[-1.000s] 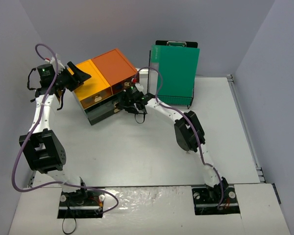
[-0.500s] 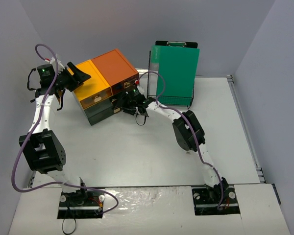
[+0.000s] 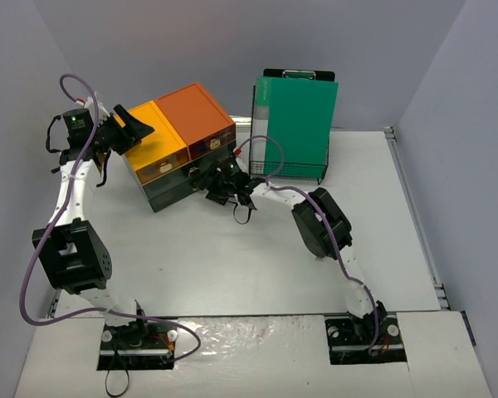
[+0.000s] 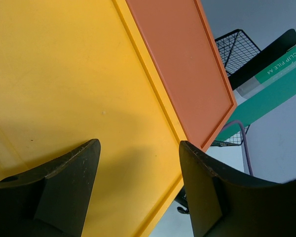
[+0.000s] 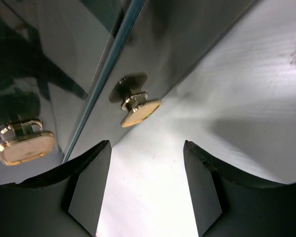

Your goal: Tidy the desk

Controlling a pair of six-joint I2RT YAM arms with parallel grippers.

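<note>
Seen from above, the matte white counter (image 3: 232, 265) fills the middle and lower frame. At upper left on it stands a dark drawer unit with yellow and orange tops (image 3: 178, 124). My left gripper (image 3: 137, 126) hovers at its yellow left edge, and my right gripper (image 3: 206, 177) is against its dark front. To its right, a green clip file (image 3: 299, 124) stands in a black wire rack (image 3: 303, 172).

At my left wrist, the gripper is wide and holds nothing. The yellow top fills the frame beneath it, with the orange top at upper right.

At my right wrist, the gripper is wide and empty. A gold drawer knob (image 5: 138, 111) sits just beyond the gap at centre, a second gold knob (image 5: 24, 143) is at far left, and the counter lies at right.
</note>
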